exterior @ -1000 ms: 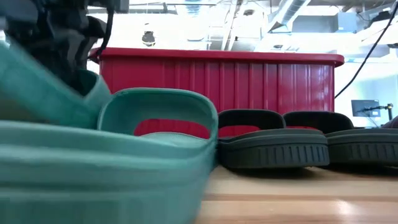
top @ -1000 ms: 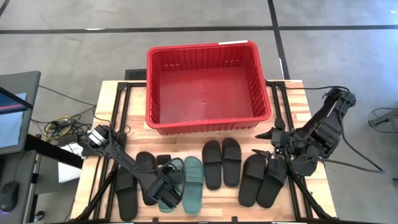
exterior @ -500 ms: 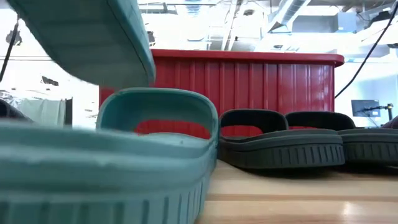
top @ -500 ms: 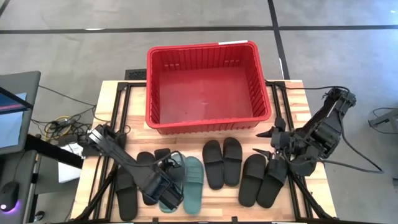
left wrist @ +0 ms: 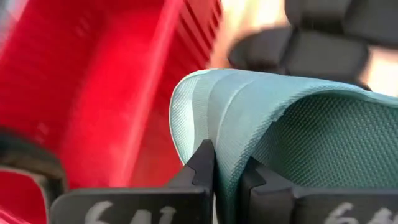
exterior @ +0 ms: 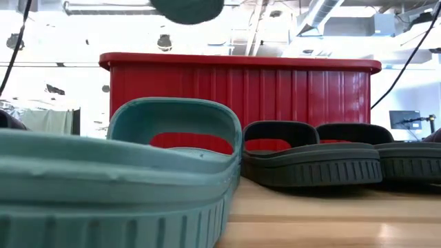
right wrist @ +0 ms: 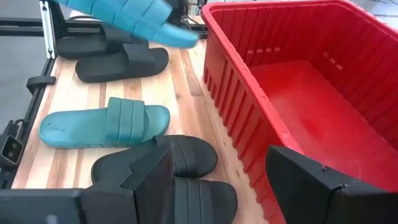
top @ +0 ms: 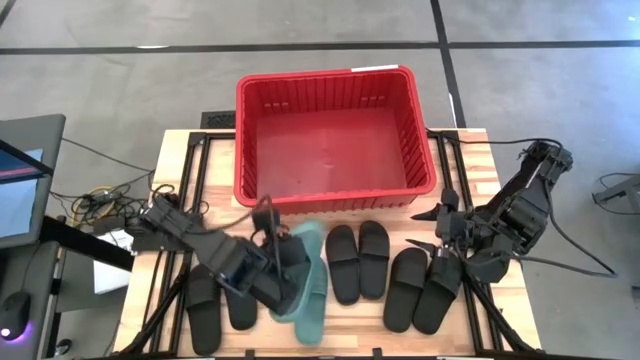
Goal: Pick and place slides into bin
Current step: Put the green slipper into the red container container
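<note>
My left gripper [top: 285, 285] is shut on a dull green slide [top: 305, 245] and holds it in the air over the near left of the table, short of the red bin [top: 335, 135]. That slide also shows in the right wrist view [right wrist: 124, 15], and its end in the low view [exterior: 186, 8]. The other green slide [top: 315, 315] lies sole down on the table. Three black pairs [top: 358, 262] [top: 422, 290] [top: 222, 300] lie sole down along the near half. My right gripper [top: 430, 230] hangs open at the right, above the table beside the bin. My left gripper pinches the green slide's ridged strap at its edge [left wrist: 225, 146] between its two fingers [left wrist: 204, 167], one on each face. The fingers slant down from the table's left. The slide is lifted clear of the table and juts out beyond the fingers toward the bin.
The bin [right wrist: 298, 81] stands at the table's far middle with nothing in it. The arms' black frames run along the table's left [top: 190, 170] and right [top: 450, 160] edges. Bare wood shows between the bin's near wall and the slides.
My left gripper has risen with the green slide and gone a little toward the bin and the table's right. The slide, tipped up at first, now hangs clear of the table above its mate. My right gripper has stayed in place.
</note>
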